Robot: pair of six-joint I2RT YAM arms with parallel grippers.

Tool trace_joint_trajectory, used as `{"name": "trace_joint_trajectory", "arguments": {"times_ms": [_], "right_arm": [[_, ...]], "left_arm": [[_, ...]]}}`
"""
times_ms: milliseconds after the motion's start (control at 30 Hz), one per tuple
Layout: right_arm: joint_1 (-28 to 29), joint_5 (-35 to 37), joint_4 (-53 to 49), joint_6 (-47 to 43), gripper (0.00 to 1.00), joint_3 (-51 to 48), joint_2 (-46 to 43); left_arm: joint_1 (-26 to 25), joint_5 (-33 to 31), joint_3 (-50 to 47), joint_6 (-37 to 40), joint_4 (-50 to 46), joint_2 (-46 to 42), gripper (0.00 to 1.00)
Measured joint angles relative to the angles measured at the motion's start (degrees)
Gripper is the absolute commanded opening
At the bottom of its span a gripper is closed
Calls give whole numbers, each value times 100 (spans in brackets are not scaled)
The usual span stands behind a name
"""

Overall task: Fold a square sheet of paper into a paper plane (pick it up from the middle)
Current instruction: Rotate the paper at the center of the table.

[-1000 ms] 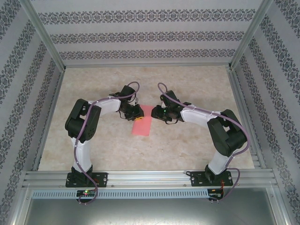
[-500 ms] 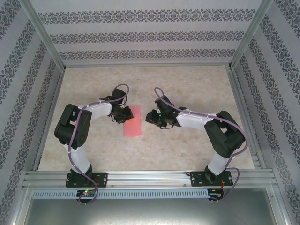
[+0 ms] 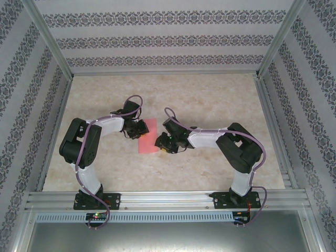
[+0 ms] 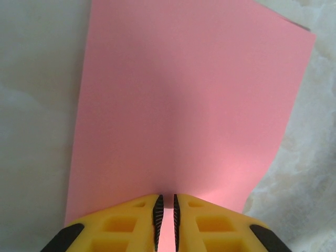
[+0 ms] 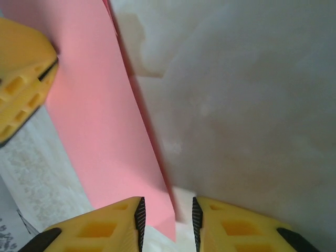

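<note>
Lying near the middle of the bench (image 3: 210,94), the square sheet of paper (image 3: 148,139) is being shown in the top view as a plain salmon-pink oblong, longer front to back than across. In the right wrist view a second layer of the paper (image 5: 100,136) is being shown along one long edge, as of a sheet doubled over.

Left edge: the paper (image 4: 184,105) is being pinched by the left pincer (image 4: 166,202), whose yellow fingers are being pressed almost together, with a strip of pink passing between the black pads. That same pincer (image 3: 138,131) is being seen at the sheet's left side from above, and at the upper left of the right wrist view (image 5: 50,65).

Right edge: the right pincer (image 3: 159,142) is being held at the near right part of the sheet. Its jaws (image 5: 168,207) are being kept apart, with the paper's edge lying in the gap; contact with either pad cannot be told.

Surroundings: pale marbled bench (image 5: 252,105), left arm (image 3: 86,144), right arm (image 3: 236,149), patterned walls (image 3: 157,42), aluminium rail (image 3: 168,198) at the near side.
</note>
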Motion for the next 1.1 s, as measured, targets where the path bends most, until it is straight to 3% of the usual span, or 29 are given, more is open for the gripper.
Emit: {"name": "trace_joint_trajectory", "arguments": {"times_ms": [733,900,1100], "right_arm": [[190,-164,282,308,25,149,151],[188,-166,389,417,19,90,151],[136,-122,437,501,0,-59,149]], "left_arm": [[50,118,-48,2,83,0,20],[68,168,-63,0,105,0,20],[103,376,-162,7,278,-79,25]]}}
